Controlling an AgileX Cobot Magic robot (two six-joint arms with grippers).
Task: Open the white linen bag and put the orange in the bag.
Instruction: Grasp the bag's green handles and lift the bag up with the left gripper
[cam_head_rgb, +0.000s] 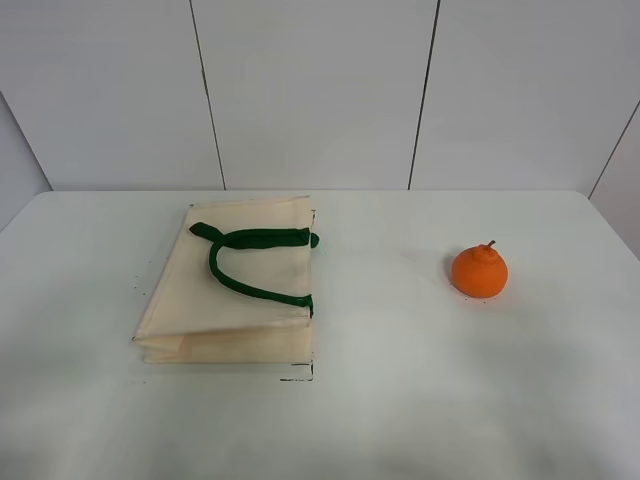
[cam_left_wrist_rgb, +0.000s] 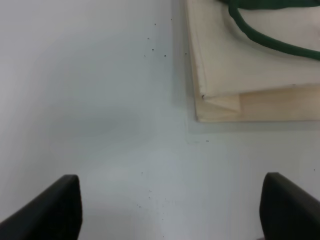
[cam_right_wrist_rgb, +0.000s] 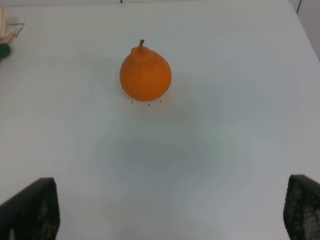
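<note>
You had the white linen bag lying flat and closed on the left half of the counter. Its dark green handles were looped across the top face toward the edge that faced the orange. Along the bag's near edge a folded layer stepped out beneath the upper panel, and its far edge sat close to the counter's back edge, under the panelled wall. The orange stood on the right half, stem up, well apart from the bag, with bare counter between the two and on every side of the fruit. Your left end effector hung over bare counter just off the bag's near left corner, its fingers spread wide, gripping nothing and touching nothing. Your right end effector was likewise spread wide and empty, hovering over the counter with the orange ahead of it, roughly in line with the gap between its fingers and apart from both. A broad open stretch of counter ran along the front, before both the bag and the orange
</note>
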